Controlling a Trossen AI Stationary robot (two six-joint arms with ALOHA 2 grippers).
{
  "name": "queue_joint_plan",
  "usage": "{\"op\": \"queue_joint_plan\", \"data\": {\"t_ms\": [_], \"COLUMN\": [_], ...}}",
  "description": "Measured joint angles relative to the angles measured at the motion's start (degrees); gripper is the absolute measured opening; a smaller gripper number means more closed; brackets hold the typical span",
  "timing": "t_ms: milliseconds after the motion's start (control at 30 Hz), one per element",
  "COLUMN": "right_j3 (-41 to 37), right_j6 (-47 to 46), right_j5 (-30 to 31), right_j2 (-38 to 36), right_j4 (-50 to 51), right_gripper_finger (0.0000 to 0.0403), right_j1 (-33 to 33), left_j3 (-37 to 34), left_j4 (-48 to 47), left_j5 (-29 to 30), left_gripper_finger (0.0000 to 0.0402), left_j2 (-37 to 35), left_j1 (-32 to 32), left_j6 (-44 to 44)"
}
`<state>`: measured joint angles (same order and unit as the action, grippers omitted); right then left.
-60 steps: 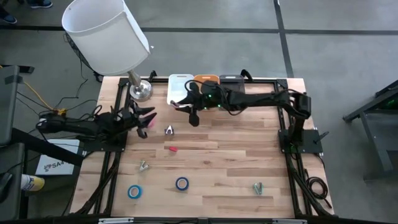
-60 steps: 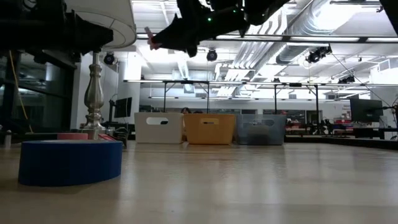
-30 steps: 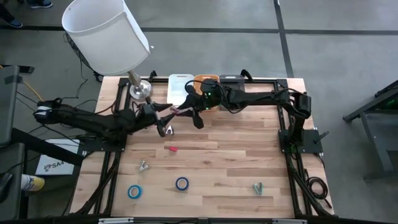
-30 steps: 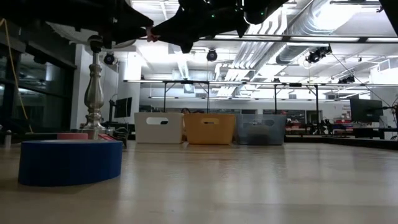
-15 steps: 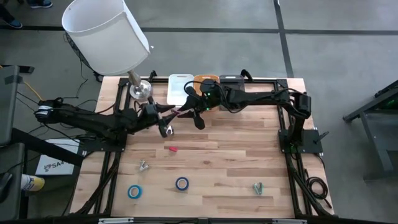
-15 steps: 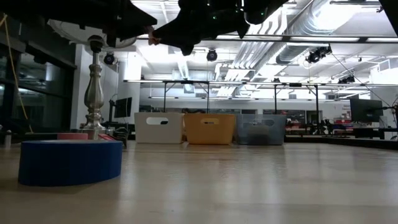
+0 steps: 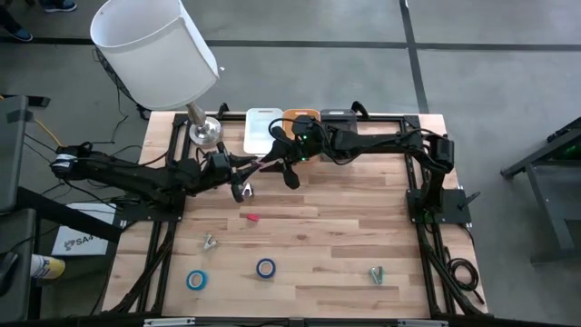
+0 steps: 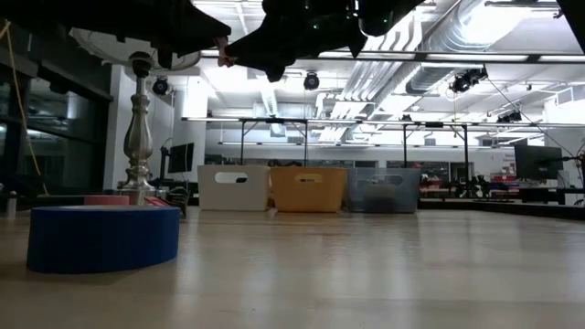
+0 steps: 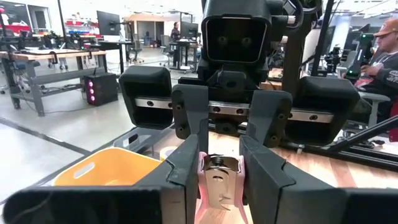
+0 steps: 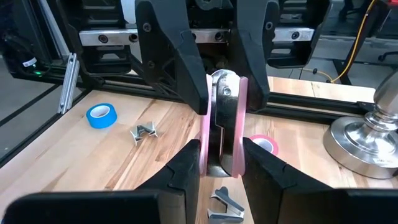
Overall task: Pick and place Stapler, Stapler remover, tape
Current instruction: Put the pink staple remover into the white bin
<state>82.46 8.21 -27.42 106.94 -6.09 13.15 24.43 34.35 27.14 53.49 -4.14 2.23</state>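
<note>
A pink stapler [image 7: 258, 163] with a metal middle hangs in the air over the far half of the table, between my two grippers. My left gripper [image 7: 247, 166] reaches in from the table's left. My right gripper [image 7: 269, 160] reaches in from the right, and each is shut on the stapler. In the low view the two meet near the top edge [image 8: 221, 47]. Blue tape rolls [image 7: 197, 280] [image 7: 265, 268] lie flat near the near edge. Metal stapler removers [image 7: 245, 191] [image 7: 209, 242] [image 7: 375, 272] rest on the wood. My left gripper pinches the stapler's left end [image 10: 225, 93] between its two fingers [image 10: 186, 74], which press on the pink sides. It comes roughly level from the table's left, along the stapler. The stapler is lifted clear. My right gripper pinches the stapler's right end [image 9: 221, 177] between its two fingers [image 9: 186, 165], on the pink sides. It comes roughly level from the table's right, along the stapler. The stapler spans the gap between the two grippers, well above the table.
White [image 7: 261, 127], orange [image 7: 301, 116] and dark [image 7: 338, 116] bins stand in a row at the far edge. A lamp with a silver base [image 7: 205, 133] and a white shade occupies the far left corner. A pink tape roll [image 10: 264, 144] and a small red block [image 7: 251, 218] lie below.
My left gripper has swung from the table's left side toward my right gripper, which held the stapler in the air. Its fingers, spread wide before, now stand close on the stapler. Over the last second both arms have stayed almost still.
</note>
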Motion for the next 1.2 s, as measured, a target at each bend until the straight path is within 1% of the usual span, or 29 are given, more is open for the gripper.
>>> {"op": "queue_joint_plan", "data": {"t_ms": [767,1000,1200], "right_j3": [0.00,0.00,0.00], "right_j6": [-0.17,-0.55,-1.28], "right_j5": [0.32,0.28,0.91], "right_j2": [0.00,0.00,-0.14], "right_j4": [-0.04,-0.16,0.21], "right_gripper_finger": [0.0091,0.0091,0.0110], "right_j1": [0.02,1.06,1.48], "left_j3": [0.00,0.03,0.04], "left_j4": [-0.17,-0.15,-0.29], "left_j5": [0.32,1.76,2.98], "left_gripper_finger": [0.0088,0.0088,0.0088], "left_j2": [0.00,0.02,0.02], "left_j1": [0.00,0.00,0.00], "left_j6": [-1.83,-2.25,-3.37]}}
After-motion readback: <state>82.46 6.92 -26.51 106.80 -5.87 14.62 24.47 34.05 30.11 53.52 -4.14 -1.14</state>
